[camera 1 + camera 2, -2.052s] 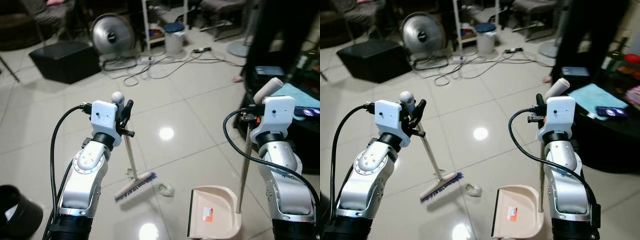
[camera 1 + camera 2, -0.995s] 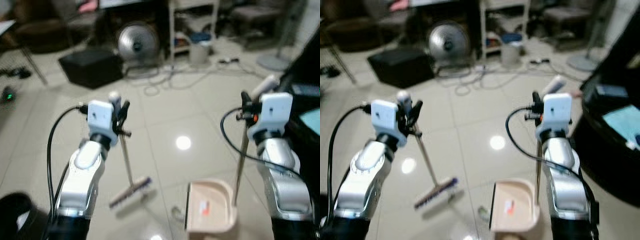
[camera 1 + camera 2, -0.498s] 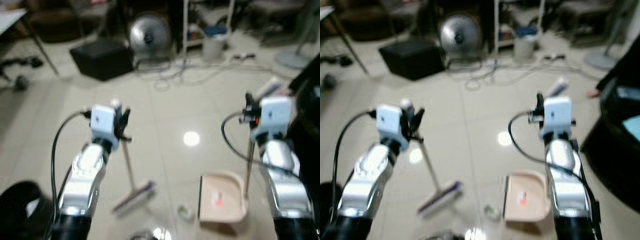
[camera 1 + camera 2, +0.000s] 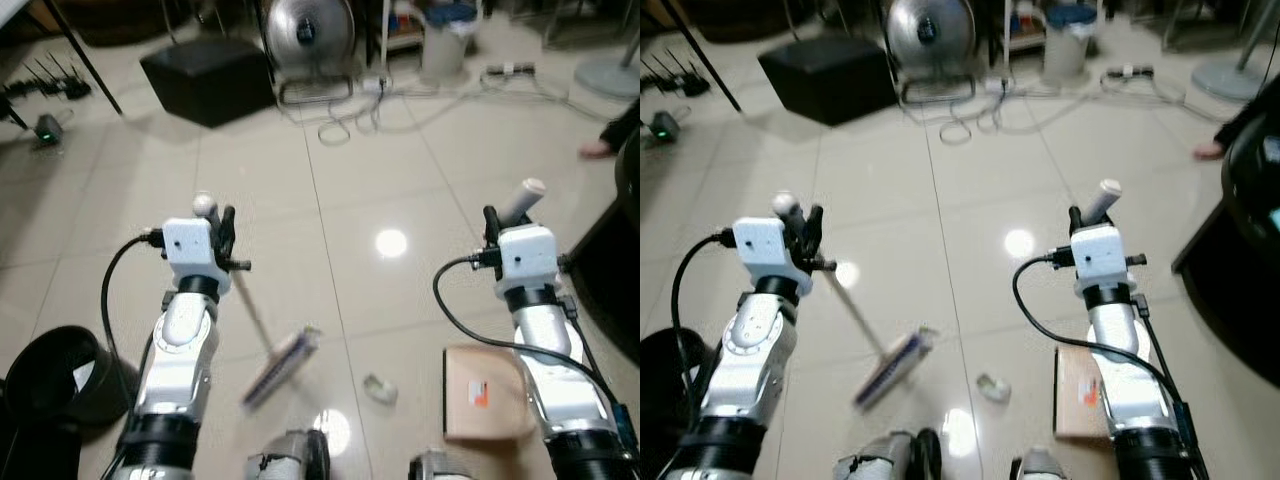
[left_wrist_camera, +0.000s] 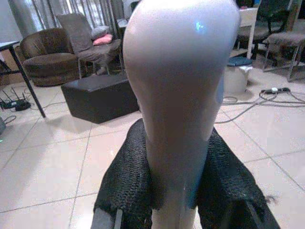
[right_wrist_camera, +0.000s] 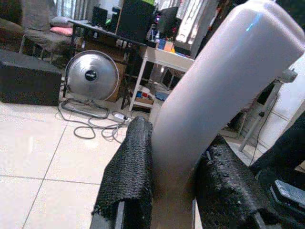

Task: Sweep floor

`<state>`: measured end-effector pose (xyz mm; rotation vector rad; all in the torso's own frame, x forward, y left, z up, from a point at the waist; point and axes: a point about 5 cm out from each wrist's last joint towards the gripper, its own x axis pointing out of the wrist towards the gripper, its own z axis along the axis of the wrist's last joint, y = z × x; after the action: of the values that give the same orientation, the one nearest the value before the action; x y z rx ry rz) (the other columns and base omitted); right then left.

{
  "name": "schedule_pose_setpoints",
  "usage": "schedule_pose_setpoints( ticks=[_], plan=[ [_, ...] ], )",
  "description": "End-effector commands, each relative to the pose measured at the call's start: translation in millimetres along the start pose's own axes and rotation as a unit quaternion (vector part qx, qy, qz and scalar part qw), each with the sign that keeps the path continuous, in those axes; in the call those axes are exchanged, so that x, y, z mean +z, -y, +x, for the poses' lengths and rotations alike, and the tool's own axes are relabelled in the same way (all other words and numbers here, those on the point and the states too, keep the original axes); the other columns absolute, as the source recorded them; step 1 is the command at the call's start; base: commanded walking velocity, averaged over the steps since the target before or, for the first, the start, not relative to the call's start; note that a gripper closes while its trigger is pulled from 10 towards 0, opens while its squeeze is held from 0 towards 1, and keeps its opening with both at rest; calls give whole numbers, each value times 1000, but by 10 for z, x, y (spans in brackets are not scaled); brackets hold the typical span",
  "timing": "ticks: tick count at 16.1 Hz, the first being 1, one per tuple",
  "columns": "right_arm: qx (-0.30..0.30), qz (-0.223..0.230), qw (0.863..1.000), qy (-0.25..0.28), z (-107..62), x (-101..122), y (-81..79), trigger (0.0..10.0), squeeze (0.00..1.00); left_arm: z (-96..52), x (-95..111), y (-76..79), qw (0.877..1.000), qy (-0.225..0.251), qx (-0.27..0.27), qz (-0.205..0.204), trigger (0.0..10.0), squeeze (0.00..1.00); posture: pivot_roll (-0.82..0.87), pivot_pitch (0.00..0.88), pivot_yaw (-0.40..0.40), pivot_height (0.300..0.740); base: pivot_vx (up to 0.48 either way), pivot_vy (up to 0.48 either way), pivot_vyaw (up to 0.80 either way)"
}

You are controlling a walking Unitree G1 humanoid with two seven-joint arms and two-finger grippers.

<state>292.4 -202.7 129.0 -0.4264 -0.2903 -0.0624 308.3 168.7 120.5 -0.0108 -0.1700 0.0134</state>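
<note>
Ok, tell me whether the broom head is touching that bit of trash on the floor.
Apart. In the left eye view the broom head and the trash lie with bare tile showing plainly between them; the right eye view shows the same gap.

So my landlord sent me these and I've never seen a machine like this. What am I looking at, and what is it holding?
It is a humanoid robot with two silver arms. The two wide pictures come from cameras on its head, looking down at a tiled floor. The two close-ups come from cameras on its wrists. Its left gripper is clamped on the broom handle; the broom head rests on the tiles. Its right gripper is clamped on the dustpan handle, with the beige dustpan on the floor. A small scrap of litter lies between them. Further back stand a fan and a black box.
</note>
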Motion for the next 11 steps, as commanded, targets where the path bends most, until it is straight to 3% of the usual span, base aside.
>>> schedule_pose_setpoints(
  ticks=[1,4,8,11],
  plan=[
    [12,4,999,41,44,91,-170,10000,0,32,23,-85,999,23,36,-1,10000,0,153,294,174,740,0,0,0],
    [38,12,998,52,14,78,-518,10000,0,112,-10,-70,999,24,49,-4,10000,0,174,356,194,740,0,0,0],
    [55,33,996,59,-40,134,-847,10000,0,53,-87,-102,998,18,63,-10,10000,0,174,376,210,740,0,0,0],
    [39,53,995,73,16,224,-958,10000,0,71,-106,-29,996,23,75,-32,10000,0,169,393,206,740,0,0,0]
  ],
)
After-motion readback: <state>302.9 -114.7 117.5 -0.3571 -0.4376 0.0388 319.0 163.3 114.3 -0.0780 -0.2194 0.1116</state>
